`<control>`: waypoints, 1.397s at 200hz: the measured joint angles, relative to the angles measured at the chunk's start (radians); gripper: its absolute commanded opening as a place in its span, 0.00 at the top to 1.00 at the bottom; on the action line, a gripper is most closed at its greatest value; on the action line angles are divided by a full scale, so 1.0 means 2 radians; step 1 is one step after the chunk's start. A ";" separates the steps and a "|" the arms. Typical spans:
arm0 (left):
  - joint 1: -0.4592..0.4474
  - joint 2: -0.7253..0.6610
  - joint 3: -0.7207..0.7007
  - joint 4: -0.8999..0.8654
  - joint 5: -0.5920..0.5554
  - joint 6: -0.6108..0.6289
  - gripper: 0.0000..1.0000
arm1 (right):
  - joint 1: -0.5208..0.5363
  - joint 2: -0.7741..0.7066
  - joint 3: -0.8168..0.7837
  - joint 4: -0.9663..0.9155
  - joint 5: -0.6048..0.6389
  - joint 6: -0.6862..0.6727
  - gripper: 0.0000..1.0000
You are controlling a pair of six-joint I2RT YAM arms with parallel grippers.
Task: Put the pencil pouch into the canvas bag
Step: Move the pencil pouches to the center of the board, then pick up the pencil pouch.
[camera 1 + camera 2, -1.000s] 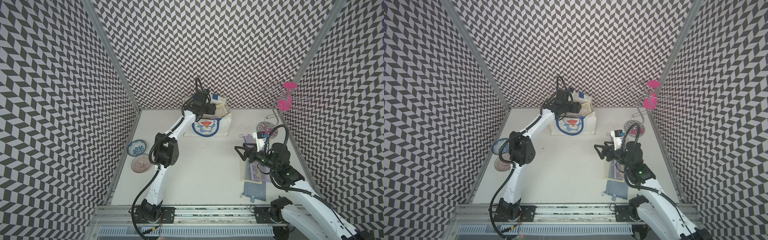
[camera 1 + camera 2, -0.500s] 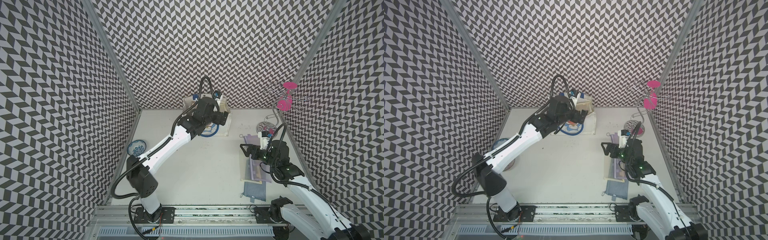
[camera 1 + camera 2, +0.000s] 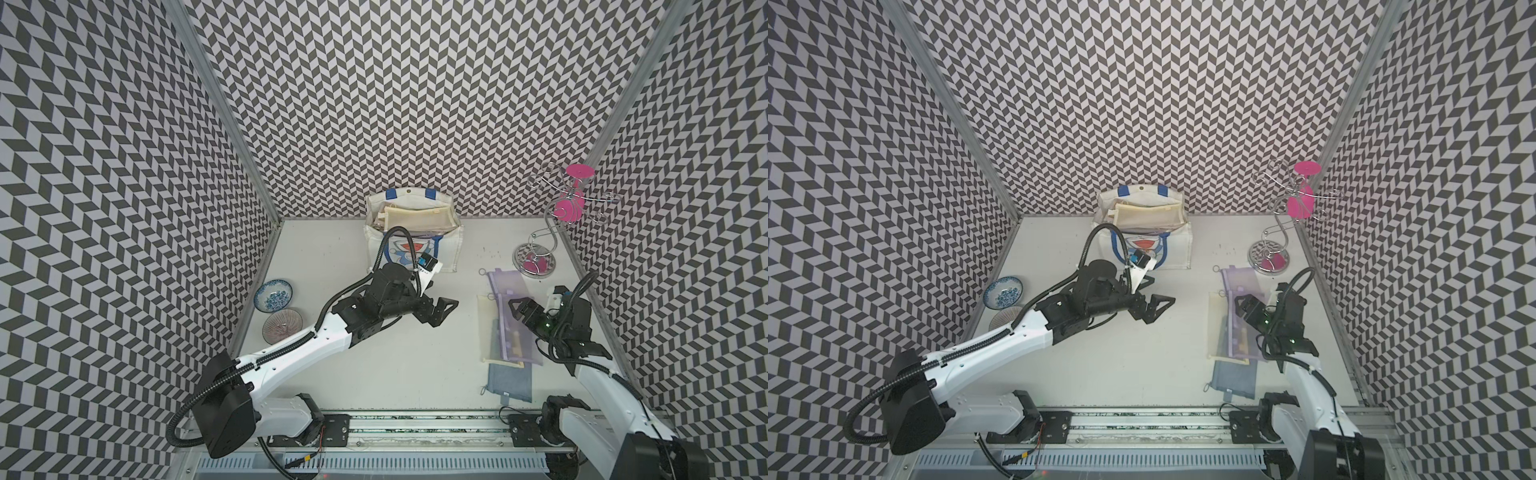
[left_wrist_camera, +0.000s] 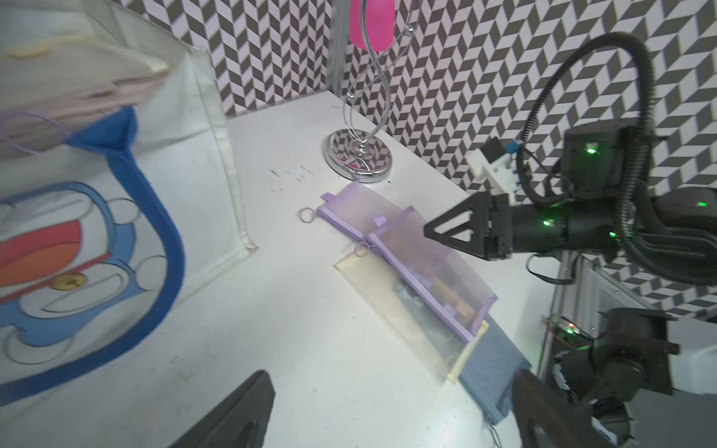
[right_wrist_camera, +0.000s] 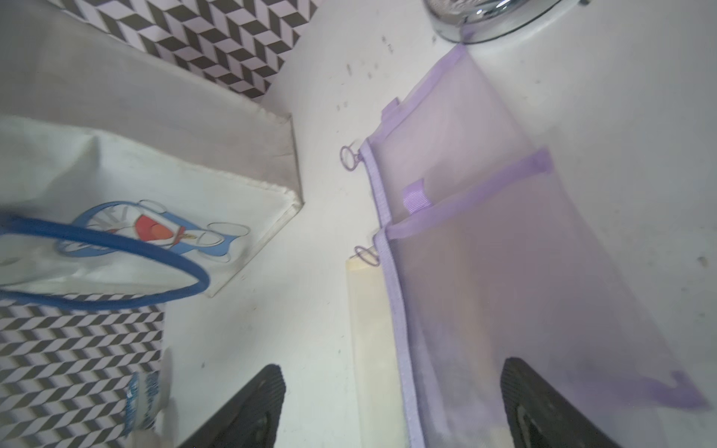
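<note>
The right gripper, jaws spread wide and empty, hovers over the translucent purple mesh pencil pouch lying flat beneath it. The left gripper — also agape, holding nothing — hangs above the white table; the boxy cream-white canvas bag stands upright just beyond it.

canvas bag apparently crowded, table centre open

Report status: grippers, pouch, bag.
Both grippers open, empty: left gripper mid-table, right gripper over purple pouch. Pouch on table, not in bag. Left arm near path to bag.
</note>
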 measured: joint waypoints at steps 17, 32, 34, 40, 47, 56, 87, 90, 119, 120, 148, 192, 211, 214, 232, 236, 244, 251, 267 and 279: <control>0.007 -0.001 -0.013 0.028 0.031 -0.024 0.06 | -0.001 0.058 0.023 0.008 0.028 -0.019 0.11; 0.016 -0.001 -0.022 0.047 0.052 -0.040 0.06 | -0.003 0.105 0.040 0.012 0.039 -0.035 0.12; 0.017 -0.001 -0.023 0.049 0.054 -0.042 0.06 | -0.003 0.111 0.041 0.013 0.039 -0.036 0.12; 0.020 -0.001 -0.024 0.051 0.059 -0.048 0.06 | -0.004 0.126 0.043 0.018 0.038 -0.039 0.12; 0.023 -0.001 -0.024 0.054 0.062 -0.052 0.06 | -0.005 0.138 0.042 0.020 0.035 -0.041 0.12; 0.026 -0.001 -0.025 0.058 0.065 -0.057 0.06 | -0.006 0.145 0.039 0.021 0.029 -0.041 0.13; 0.035 -0.001 -0.028 0.074 0.072 -0.074 0.07 | -0.006 0.142 0.019 0.035 0.006 -0.039 0.15; 0.036 -0.001 -0.029 0.076 0.074 -0.076 0.07 | -0.006 0.141 0.017 0.037 0.003 -0.039 0.15; 0.044 -0.001 -0.044 0.087 0.081 -0.092 0.08 | 0.015 0.111 -0.023 0.074 -0.010 -0.012 0.15; 0.044 -0.001 -0.045 0.087 0.082 -0.093 0.08 | 0.016 0.110 -0.023 0.075 -0.010 -0.011 0.15; 0.048 -0.001 -0.060 0.092 0.084 -0.104 0.11 | 0.077 0.088 -0.059 0.122 -0.015 0.041 0.16; 0.054 0.020 -0.093 0.108 0.096 -0.127 0.26 | 0.169 0.087 -0.090 0.197 -0.012 0.127 0.16; 0.054 0.057 -0.098 0.118 0.110 -0.140 0.30 | 0.193 0.087 -0.097 0.213 -0.008 0.153 0.16; 0.054 0.063 -0.098 0.120 0.112 -0.142 0.30 | 0.196 0.086 -0.098 0.215 -0.008 0.156 0.16; 0.047 0.096 -0.105 0.135 0.119 -0.159 0.31 | 0.211 0.085 -0.106 0.230 -0.007 0.172 0.16; 0.043 0.103 -0.106 0.139 0.120 -0.165 0.31 | 0.214 0.083 -0.108 0.233 -0.007 0.175 0.16; 0.035 0.116 -0.109 0.146 0.121 -0.174 0.32 | 0.216 0.079 -0.114 0.238 -0.007 0.179 0.16; 0.028 0.127 -0.110 0.154 0.122 -0.182 0.32 | 0.217 0.075 -0.119 0.243 -0.007 0.181 0.16; 0.008 0.154 -0.110 0.172 0.121 -0.201 0.34 | 0.218 0.068 -0.129 0.253 -0.007 0.184 0.16; -0.005 0.173 -0.110 0.186 0.120 -0.218 0.35 | 0.218 0.065 -0.135 0.262 -0.007 0.183 0.16</control>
